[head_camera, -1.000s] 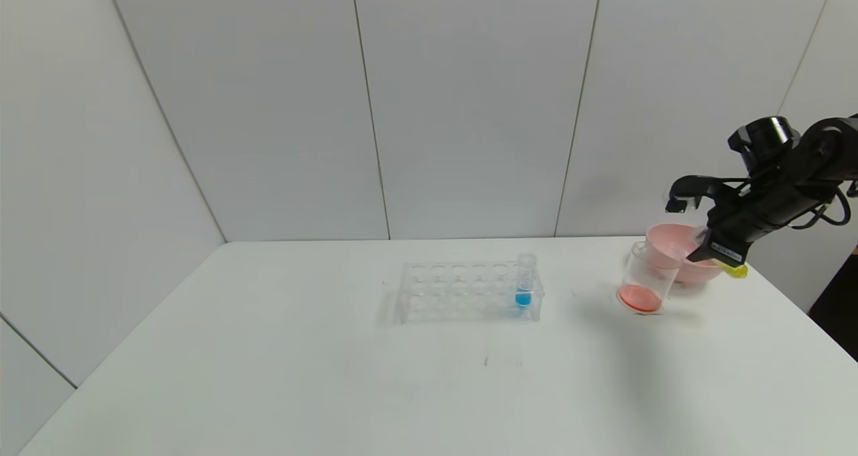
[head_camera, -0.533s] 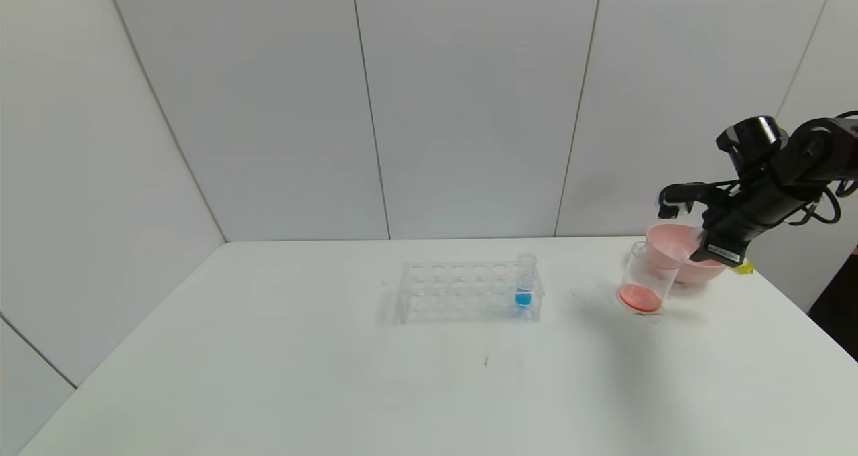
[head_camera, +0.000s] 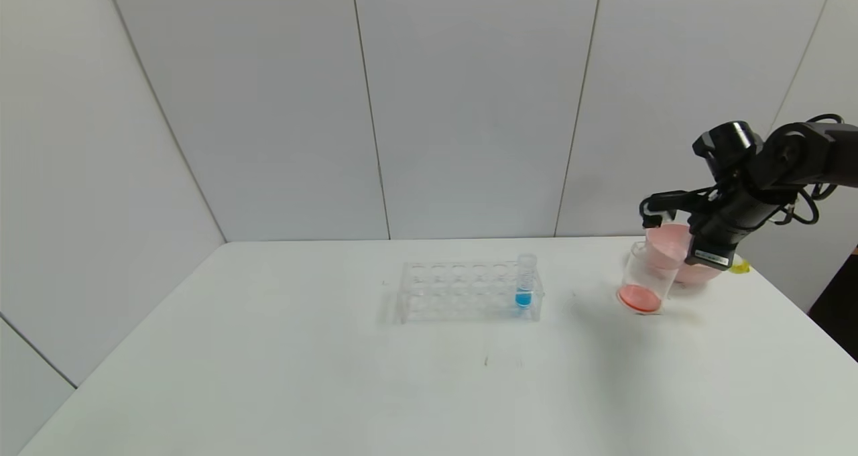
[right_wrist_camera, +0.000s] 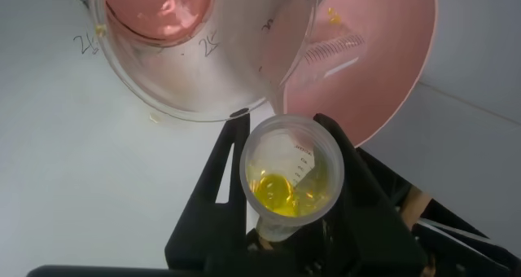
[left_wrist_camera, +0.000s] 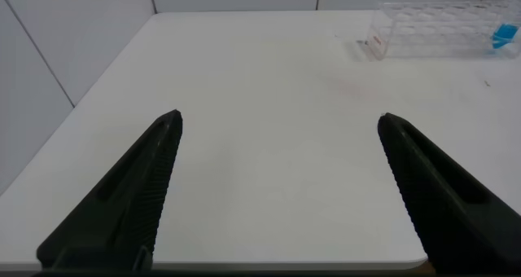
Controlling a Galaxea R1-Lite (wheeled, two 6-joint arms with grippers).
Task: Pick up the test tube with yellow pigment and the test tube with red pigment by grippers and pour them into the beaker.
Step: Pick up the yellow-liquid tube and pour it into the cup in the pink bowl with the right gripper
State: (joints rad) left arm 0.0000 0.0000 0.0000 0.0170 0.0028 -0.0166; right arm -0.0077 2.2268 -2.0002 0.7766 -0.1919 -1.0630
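Note:
My right gripper (head_camera: pixel 709 249) is shut on the test tube with yellow pigment (right_wrist_camera: pixel 293 176). It holds the tube tilted, with its mouth at the rim of the beaker (head_camera: pixel 643 278) and its yellow end (head_camera: pixel 739 266) pointing away. Yellow liquid sits inside the tube. The beaker (right_wrist_camera: pixel 203 57) holds red-orange liquid (head_camera: pixel 639 298) at its bottom. No tube with red-orange liquid shows. My left gripper (left_wrist_camera: pixel 281 118) is open and empty over bare table, out of the head view.
A pink bowl (head_camera: pixel 665 245) stands right behind the beaker, under my right arm; a clear graduated tube seems to lie in it (right_wrist_camera: pixel 332 46). A clear rack (head_camera: pixel 462 292) at mid-table holds a blue-liquid tube (head_camera: pixel 524 281). The table's right edge is close.
My right gripper has turned a little with the yellow tube in it. The beaker, bowl and rack have not moved.

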